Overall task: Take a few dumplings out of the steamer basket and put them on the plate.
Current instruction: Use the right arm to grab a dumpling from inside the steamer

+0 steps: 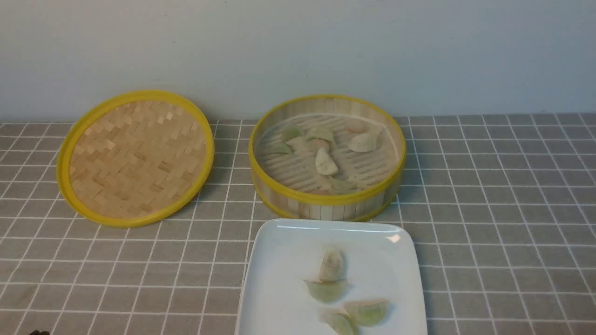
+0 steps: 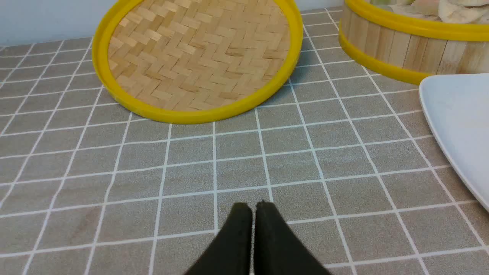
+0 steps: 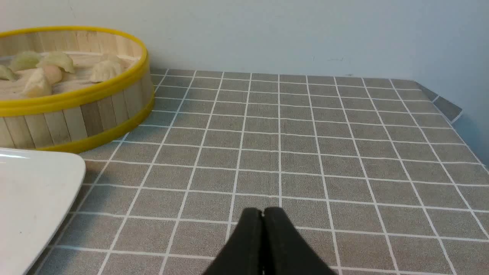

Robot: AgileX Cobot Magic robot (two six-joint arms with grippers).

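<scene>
Here we find the basket (image 1: 326, 201) in the upper middle of the front view, standing on the grey checked tablecloth (image 1: 489, 209). Several pale green and cream dumplings (image 1: 326, 162) lie scattered on its slatted floor. Directly below it, at the bottom centre of the frame, sits the white plate (image 1: 279, 279). Its far edge is just beside the basket's wall, and we cannot tell whether the two touch. Four more dumplings lie on the plate, gathered toward its lower middle, and the lowest two touch each other. The woven lid (image 1: 135, 158) sits in the upper left, apart from the basket. In the wrist views, our left gripper (image 2: 253, 208) has its black fingers pressed together over bare cloth, holding nothing. Our right gripper (image 3: 263, 214) is likewise closed and empty.
</scene>
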